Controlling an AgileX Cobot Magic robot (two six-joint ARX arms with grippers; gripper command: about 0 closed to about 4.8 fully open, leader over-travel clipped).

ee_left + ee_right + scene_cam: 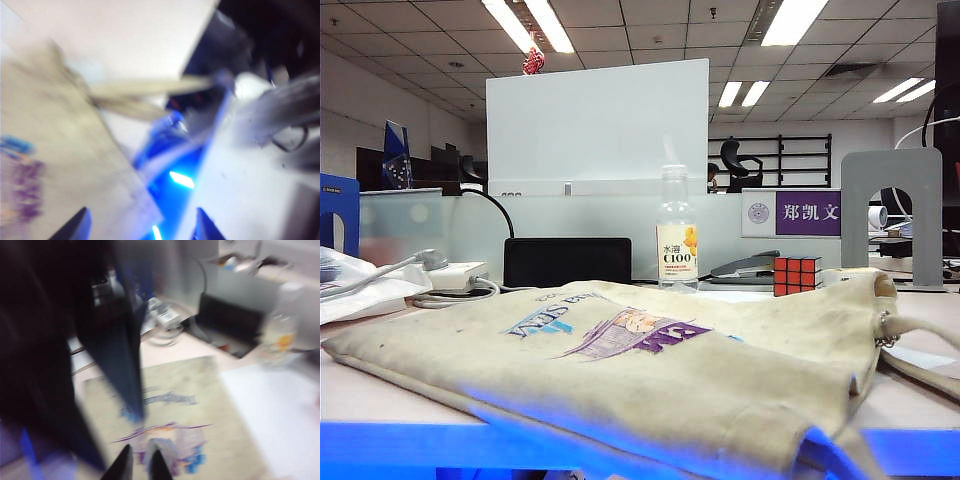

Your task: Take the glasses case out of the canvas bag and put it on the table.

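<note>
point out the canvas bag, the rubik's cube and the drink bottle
beige canvas tote bag (650, 385): exterior view, plain cloth below the logo
red-faced Rubik's cube (797, 274): exterior view, front face
clear plastic drink bottle (677, 252): exterior view, yellow label

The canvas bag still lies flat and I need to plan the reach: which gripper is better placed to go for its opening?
Probably left: the left gripper hangs open beside the canvas bag near its straps.

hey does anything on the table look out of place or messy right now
Nothing spilled or broken. The canvas bag lies rumpled, one corner draped over the table's blue front edge. Both grippers, left and right, are above it, holding nothing.
</note>
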